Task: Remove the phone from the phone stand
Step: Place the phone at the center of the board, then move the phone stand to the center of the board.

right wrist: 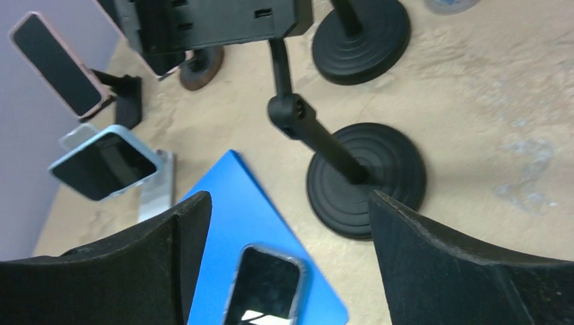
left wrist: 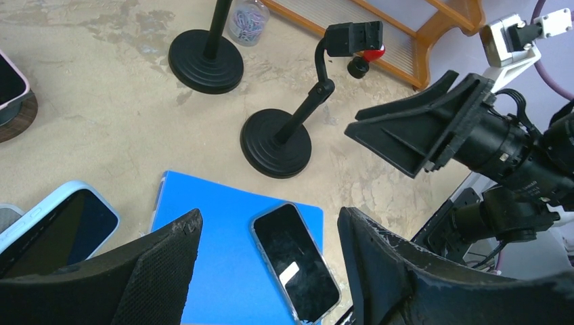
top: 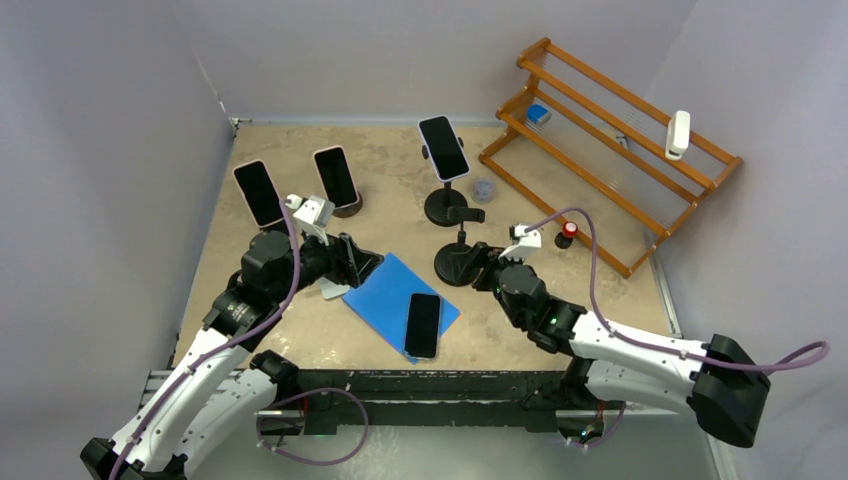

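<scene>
Apparently the main step is done: the phone (top: 423, 325) lies flat, screen up, at the near corner of the blue mat (top: 385, 290), and the black stand (top: 460, 262) just off the mat's far-right edge carries an empty clamp. The right gripper (top: 483, 270) hovers at that stand's right side, jaws spread wide and holding nothing. The left gripper (top: 362, 262) sits over the mat's left edge, also apart and empty. What remains, I judge, is a little more work at the stand, then pulling clear. Room is tight — loaded stands crowd left of and beyond the mat — so upward and toward its near side looks freest.
</scene>
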`<state>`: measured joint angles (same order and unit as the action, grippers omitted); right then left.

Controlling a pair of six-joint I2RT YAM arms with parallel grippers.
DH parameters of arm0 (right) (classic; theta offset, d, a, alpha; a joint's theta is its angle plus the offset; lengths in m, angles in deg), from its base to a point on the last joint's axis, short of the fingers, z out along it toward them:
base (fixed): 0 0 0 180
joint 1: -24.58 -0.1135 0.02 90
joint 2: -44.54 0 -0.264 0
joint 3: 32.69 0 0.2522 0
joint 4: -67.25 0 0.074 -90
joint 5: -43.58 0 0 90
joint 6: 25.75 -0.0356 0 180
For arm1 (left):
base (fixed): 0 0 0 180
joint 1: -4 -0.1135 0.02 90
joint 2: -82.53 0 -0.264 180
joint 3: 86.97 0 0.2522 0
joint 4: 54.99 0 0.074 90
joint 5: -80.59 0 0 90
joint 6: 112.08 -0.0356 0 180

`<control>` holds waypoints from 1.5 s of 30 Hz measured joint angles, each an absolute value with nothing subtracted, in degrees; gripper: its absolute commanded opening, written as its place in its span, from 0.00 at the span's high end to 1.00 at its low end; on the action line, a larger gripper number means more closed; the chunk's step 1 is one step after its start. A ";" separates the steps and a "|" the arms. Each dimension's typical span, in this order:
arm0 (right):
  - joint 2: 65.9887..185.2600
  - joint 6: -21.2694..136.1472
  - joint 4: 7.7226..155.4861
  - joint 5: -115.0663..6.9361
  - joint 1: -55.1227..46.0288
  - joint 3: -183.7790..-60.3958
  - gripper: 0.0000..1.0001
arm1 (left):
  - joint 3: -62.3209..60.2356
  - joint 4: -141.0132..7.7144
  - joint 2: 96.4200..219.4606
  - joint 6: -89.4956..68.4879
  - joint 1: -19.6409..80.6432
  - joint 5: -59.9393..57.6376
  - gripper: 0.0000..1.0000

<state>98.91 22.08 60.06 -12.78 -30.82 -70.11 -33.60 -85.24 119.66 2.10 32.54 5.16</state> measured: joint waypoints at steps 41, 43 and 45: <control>123.90 40.59 41.90 -20.82 -18.53 -77.04 1.00 | -33.73 -85.68 120.45 1.66 32.54 7.08 0.29; 122.50 41.49 44.65 -19.88 -18.31 -77.50 1.00 | -33.75 -85.68 120.47 1.64 32.51 7.17 0.29; 121.40 42.39 46.92 -18.79 -17.59 -78.55 1.00 | -33.75 -85.68 120.45 1.40 32.54 7.32 0.29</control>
